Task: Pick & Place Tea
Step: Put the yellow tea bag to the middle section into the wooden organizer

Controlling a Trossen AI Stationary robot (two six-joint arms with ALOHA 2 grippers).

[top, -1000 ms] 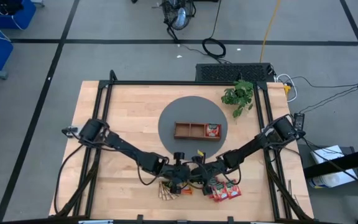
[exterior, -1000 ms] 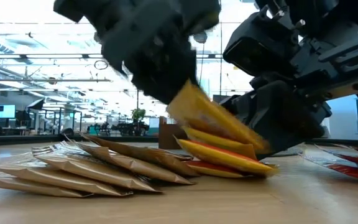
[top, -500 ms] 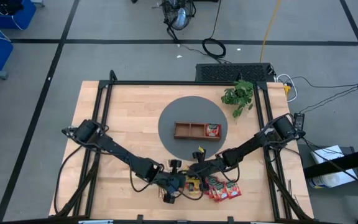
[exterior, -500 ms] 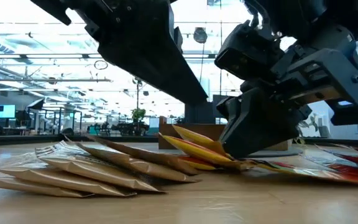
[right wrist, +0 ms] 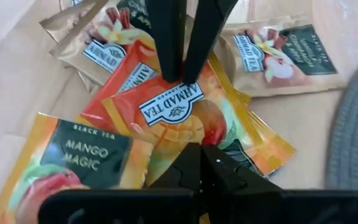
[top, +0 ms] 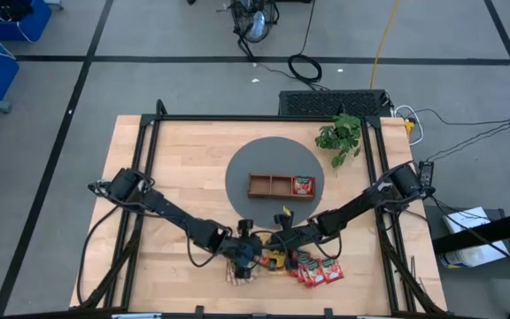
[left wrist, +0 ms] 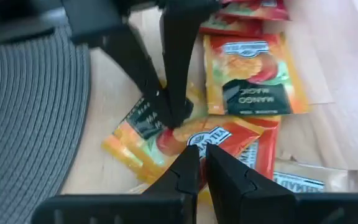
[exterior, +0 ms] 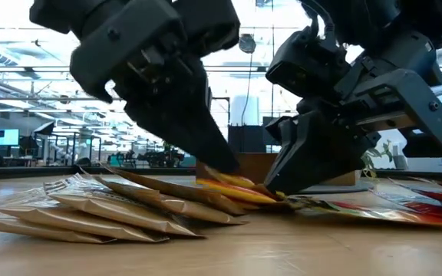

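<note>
- Tool on the left arm (exterior: 206, 157) stands low over the heap of small flat tea sachets (top: 277, 264) at the near edge of the pale wooden counter (top: 175, 159), its tips nearly closed and touching an orange mango sachet (left wrist: 166, 140); whether it truly grips that sachet, I cannot tell.
- Right tool (exterior: 282, 184) is clenched tight and presses its tips on the same overlapping orange sachets, just beside the left one.
- Risk, as I judge it: both tools crowd one small spot, so they may knock each other, or one may pin the sachet that the other tries to lift.
- Overlapped foil packets could slide, so two might come up together or none at all.
- High view alone shows the whole brown wooden three-compartment tray (top: 282, 185) on the round grey mat (top: 242, 173), well apart from the heap, with one red sachet (top: 304, 186) already in its right compartment.
- Wrist views alone show the printed labels and which sachet lies on top.
</note>
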